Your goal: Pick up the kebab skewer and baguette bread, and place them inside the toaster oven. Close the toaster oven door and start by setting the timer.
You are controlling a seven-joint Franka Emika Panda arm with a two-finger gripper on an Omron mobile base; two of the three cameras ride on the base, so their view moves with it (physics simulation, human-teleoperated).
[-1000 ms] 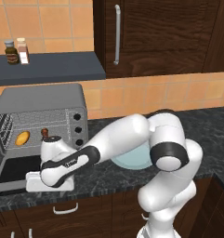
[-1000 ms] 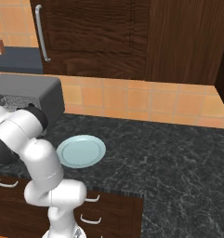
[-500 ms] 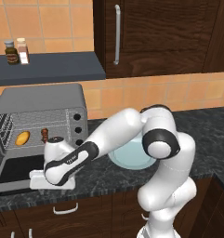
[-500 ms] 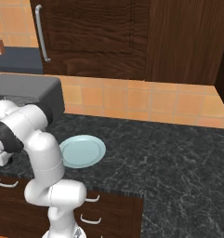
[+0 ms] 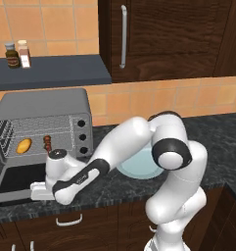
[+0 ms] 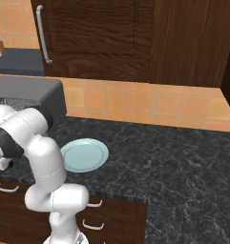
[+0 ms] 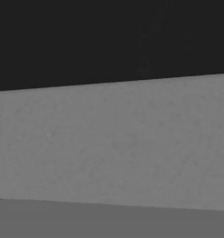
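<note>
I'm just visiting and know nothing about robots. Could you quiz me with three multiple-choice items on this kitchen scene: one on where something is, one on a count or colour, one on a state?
1. Where is the baguette bread?
A. On the plate
B. On the rack inside the toaster oven
C. On the wall shelf

2. How many black knobs run down the toaster oven's right side?
A. One
B. Three
C. Five

3. How is the toaster oven door?
A. Dropped open
C. Shut
B. Taken off

Answers:
1. B: the orange loaf lies on the wire rack, with the kebab skewer to its right.
2. B: three knobs sit in a column beside the opening.
3. A: the door lies flat in front of the oven, and the robot's hand is low at its front right corner.
</note>
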